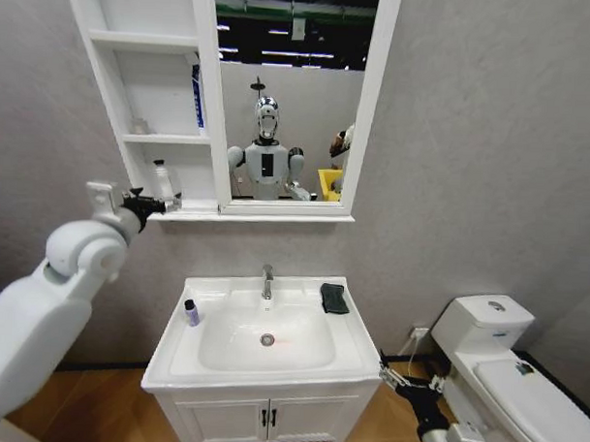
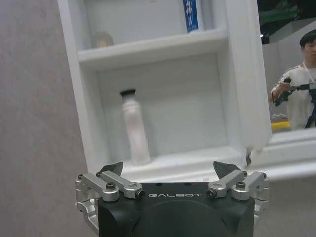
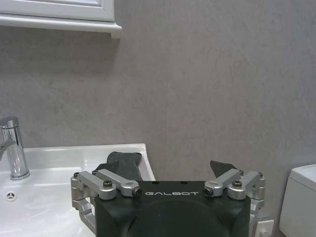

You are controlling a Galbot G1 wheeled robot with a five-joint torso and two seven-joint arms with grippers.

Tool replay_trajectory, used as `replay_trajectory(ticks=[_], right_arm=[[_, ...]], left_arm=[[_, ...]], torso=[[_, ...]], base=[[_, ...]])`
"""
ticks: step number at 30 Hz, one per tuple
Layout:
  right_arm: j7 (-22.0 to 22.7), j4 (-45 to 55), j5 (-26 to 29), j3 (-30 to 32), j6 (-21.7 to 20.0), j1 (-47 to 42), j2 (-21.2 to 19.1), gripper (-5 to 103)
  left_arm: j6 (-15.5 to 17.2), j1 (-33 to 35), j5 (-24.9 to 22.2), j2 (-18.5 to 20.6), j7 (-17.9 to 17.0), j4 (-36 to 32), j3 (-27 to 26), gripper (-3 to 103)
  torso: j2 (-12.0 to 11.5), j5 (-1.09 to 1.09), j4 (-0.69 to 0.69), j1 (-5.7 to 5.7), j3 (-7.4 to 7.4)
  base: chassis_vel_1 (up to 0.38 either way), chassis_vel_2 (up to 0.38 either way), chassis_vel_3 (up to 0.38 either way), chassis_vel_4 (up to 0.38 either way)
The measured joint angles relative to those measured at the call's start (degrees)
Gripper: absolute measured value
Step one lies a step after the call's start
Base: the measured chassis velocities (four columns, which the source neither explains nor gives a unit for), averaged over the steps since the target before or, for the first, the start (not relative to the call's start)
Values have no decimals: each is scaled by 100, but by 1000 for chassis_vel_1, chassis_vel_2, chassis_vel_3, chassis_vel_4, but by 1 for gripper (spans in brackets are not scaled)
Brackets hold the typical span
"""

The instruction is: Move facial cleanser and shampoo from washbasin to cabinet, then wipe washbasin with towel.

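- Grey bathroom wall fills the head view, with a white cabinet (image 1: 153, 109) of three niches joined to a mirror high on the left, and a washbasin (image 1: 264, 370) below.
- Left gripper (image 1: 168, 205) is raised to the front edge of the lowest niche, where a white bottle (image 1: 163, 180) stands upright; it looks just released, as the jaws are apart and empty.
- A small dark-capped bottle (image 1: 191, 312) stands upright on the basin's left rim, probably the next thing to be moved.
- A dark towel (image 1: 334, 298) lies flat on the far right rim, long axis running near to far.
- Right gripper (image 1: 394, 378) waits low, right of the basin.
- Left wrist view: left gripper (image 2: 168, 170) is spread wide and holds nothing. The bottle (image 2: 135, 127) stands well inside the niche, black cap up, long axis vertical with a slight lean.
- Right wrist view: right gripper (image 3: 168, 170) is spread and empty, facing the wall, with the towel (image 3: 120, 165) just beyond one finger and the tap (image 3: 12, 147) farther off.
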Motion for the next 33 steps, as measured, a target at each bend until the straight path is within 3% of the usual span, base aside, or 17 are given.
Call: replay_trajectory(ticks=[2,3,6,7,10,17,25,33], right_arm=[[-2,4,-3,-9,0,-5,-7,100],[-2,4,-3,-9,0,-5,-7,100],[-4,5,-5,-10,7,-49,-40,100],[-4,5,-5,-10,7,-49,-40,100],[-12,5,-5,-4,26,-66,-50,100],[-14,-68,-36,-31,85,-33,-43,100],[-14,-116,-41,-7,99,1,-60,100],[-21,-225,-43,26,166,3,-74,100]], left_arm=[[-277,745,499,-387,144,-81,-187,100],[-277,745,499,-387,144,-81,-187,100],[-1274,1942,1878,-1263,795,161,-400,100],[-1274,1942,1878,-1263,795,161,-400,100],[-1784,2565,2519,-1827,1022,519,-463,100],[-2427,2891,3406,-2578,1310,1355,-405,100],[-2583,2522,3744,-3028,1266,2343,-245,100],[-2509,2185,3811,-3082,1008,2845,-232,100]], torso=[[0,-2,0,0,1],[0,-2,0,0,1],[0,-2,0,0,1],[0,-2,0,0,1],[0,0,0,0,1],[0,1,0,0,1],[-1,-1,-1,2,1],[-1,0,0,2,2]], base=[[0,0,0,0],[0,0,0,0],[0,0,0,0],[0,0,0,0],[0,0,0,0],[0,0,0,0],[0,0,0,0],[0,0,0,0]])
